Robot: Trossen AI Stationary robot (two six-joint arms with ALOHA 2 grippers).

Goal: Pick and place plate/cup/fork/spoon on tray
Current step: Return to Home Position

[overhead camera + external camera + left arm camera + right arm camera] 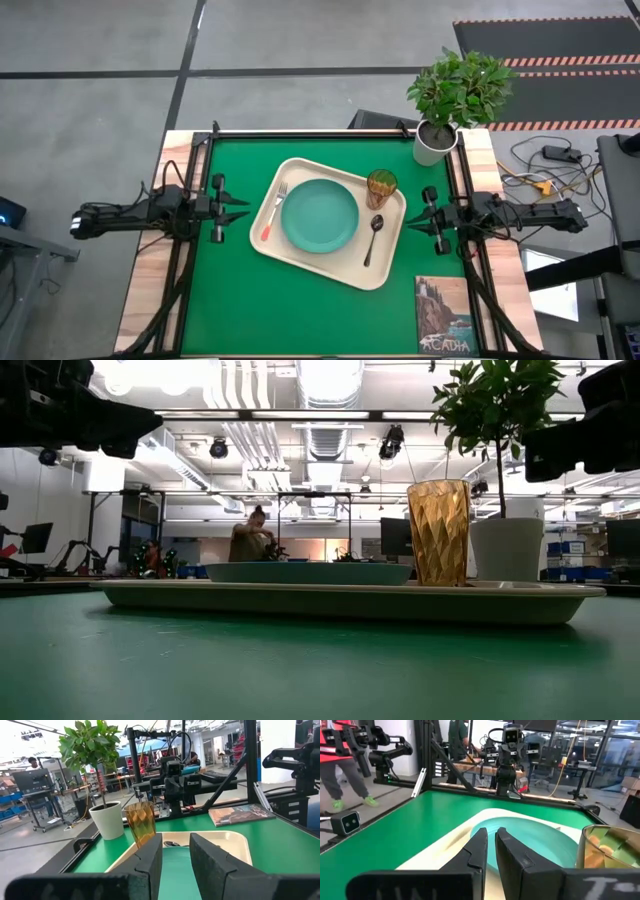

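Note:
The cream tray (290, 255) lies on the green mat at the table's middle. On it the teal plate (319, 215) lies flat in the middle. The orange-handled fork (273, 213) lies left of the plate and the dark spoon (373, 236) right of it. The amber-green cup (381, 187) stands upright at the tray's far right corner. My left gripper (245, 207) hovers open and empty just left of the tray. My right gripper (410, 222) hovers just right of the tray, its fingers almost together and empty.
A white pot with a leafy plant (436, 142) stands at the table's far right corner. A printed card reading ACADIA (444, 315) lies at the near right. Bare green mat (230, 300) spreads near and left of the tray. A person (252, 538) is far off in the room.

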